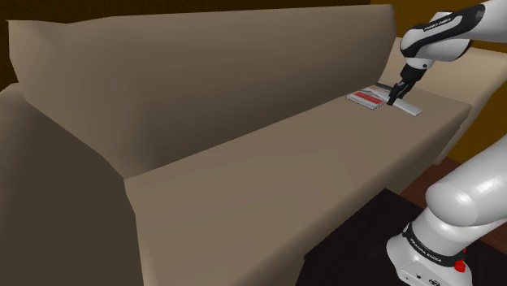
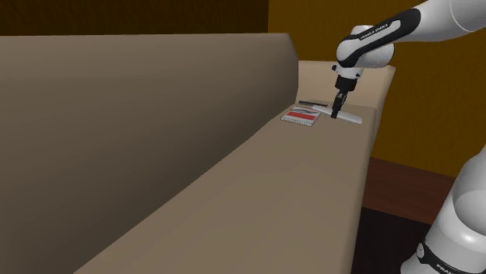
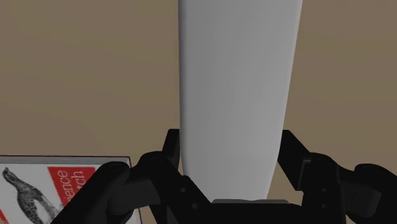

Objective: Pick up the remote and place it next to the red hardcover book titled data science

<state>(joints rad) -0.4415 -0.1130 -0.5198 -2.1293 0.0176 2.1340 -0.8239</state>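
Black two-finger gripper pinching the sides of a long pale grey remote, just beside a red-and-white hardcover book, at the tan sofa seat's far end.

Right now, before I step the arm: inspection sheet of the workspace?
Surface: tan sofa seat.
Job's things: pale grey flat remote beside the white book with a red band; resting or just lifted, cannot tell.
Clutter: thin dark flat item behind the book, kind unclear.
Grippers: black two-finger hand, fingers clasping the remote's sides.
Cables: nothing seen.
Surroundings: ochre wall, dark floor.
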